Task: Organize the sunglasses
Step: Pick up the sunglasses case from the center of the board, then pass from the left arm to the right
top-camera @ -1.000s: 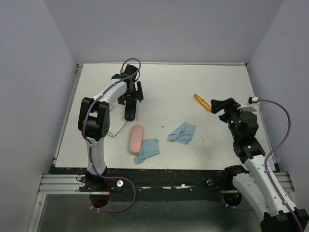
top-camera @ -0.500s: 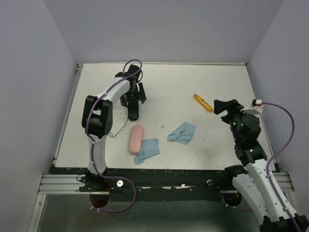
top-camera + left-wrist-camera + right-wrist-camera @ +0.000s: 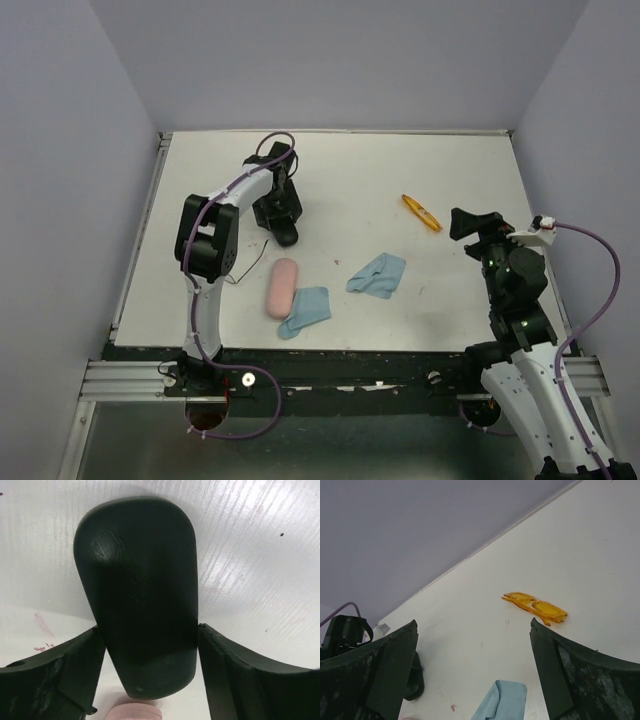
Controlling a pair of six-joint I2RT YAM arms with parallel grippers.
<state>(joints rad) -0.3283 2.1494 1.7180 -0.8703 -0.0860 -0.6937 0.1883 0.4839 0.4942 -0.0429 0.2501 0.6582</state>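
Observation:
The orange-yellow sunglasses (image 3: 421, 212) lie folded on the white table, right of centre; in the right wrist view the sunglasses (image 3: 535, 606) sit ahead and to the right. My right gripper (image 3: 465, 222) hangs open just right of them, with nothing between its fingers (image 3: 472, 630). Over at the left, my left gripper (image 3: 283, 222) is down over a black oblong case (image 3: 288, 236). In the left wrist view the black case (image 3: 135, 580) fills the gap, and both fingertips touch its sides (image 3: 149, 635).
A pink oblong case (image 3: 282, 287) lies just nearer than the black one, its end showing in the left wrist view (image 3: 135, 712). One light-blue cloth (image 3: 308, 308) lies beside it, another (image 3: 378, 274) mid-table. Purple walls stand close on three sides.
My left gripper has come down over the black case and its fingers have narrowed onto its sides. The right arm has drifted slightly nearer and to the right, still open.

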